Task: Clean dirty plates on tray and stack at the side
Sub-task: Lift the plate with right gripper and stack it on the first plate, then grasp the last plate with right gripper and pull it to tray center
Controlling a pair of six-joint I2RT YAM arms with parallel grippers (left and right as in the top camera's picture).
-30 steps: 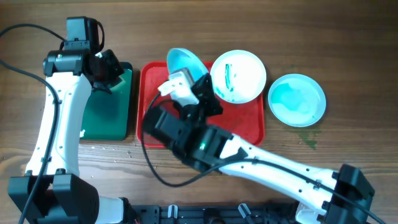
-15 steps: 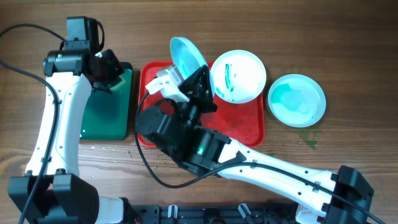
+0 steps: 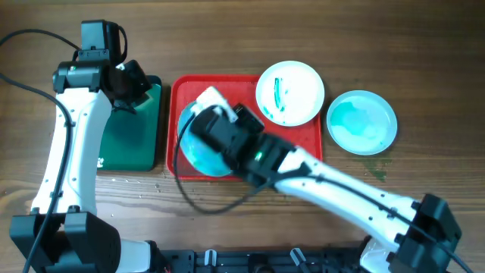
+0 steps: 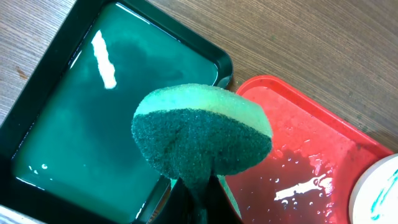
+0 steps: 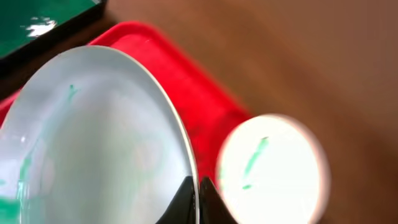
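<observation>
Pinching plate at rim over tray, right gripper

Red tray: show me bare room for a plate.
Free on the large red rectangular plastic tray: the far strip left of the streaked round white plate, and a patch by the right rim. Crowded: left half, under the right gripper and its smeared round plate.

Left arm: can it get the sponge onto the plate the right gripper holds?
Probably yes. The plate hangs over the left half of the red tray, beside the left gripper and its sponge; nothing lies between; the right gripper clamps only its rim.
</observation>
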